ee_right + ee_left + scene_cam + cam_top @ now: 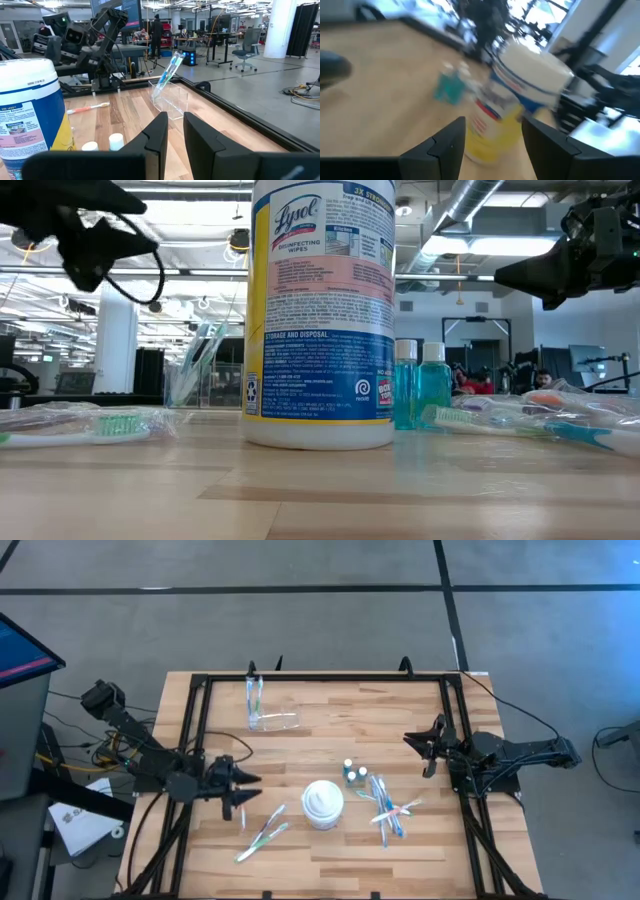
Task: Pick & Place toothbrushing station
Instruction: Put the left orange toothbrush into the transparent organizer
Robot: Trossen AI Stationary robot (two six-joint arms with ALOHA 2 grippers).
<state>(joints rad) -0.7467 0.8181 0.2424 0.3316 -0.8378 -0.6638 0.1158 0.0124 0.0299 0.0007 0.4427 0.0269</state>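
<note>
Nearest the low camera stands the wipes canister (pixel 322 310), at about the centre of the surface (pixel 330 710) in the overhead view. We see the left tool (pixel 243 792) at its nine o'clock, stretched flat toward it, fingers partly open and holding nothing. Our right tool (pixel 424 752) sits toward three o'clock, arm lying level, fingers drawn to a narrow gap with nothing between them.

The toothbrushing station is scattered. One clear rectangular cup (pixel 272 721) rests at eleven o'clock of the canister, near the far rail, and in it stand toothbrushes (pixel 255 695) with green and blue on them; from the right wrist view they appear to lean out of the cup. Three small teal bottles with white caps (pixel 353 774) stand just at the canister's two o'clock. A loose heap of brushes (pixel 388 808), blue and pink among them, lies at its three o'clock. At seven o'clock two more brushes (pixel 263 833) lie apart from the rest, one with a green head. We cannot count the heaped brushes exactly.
</note>
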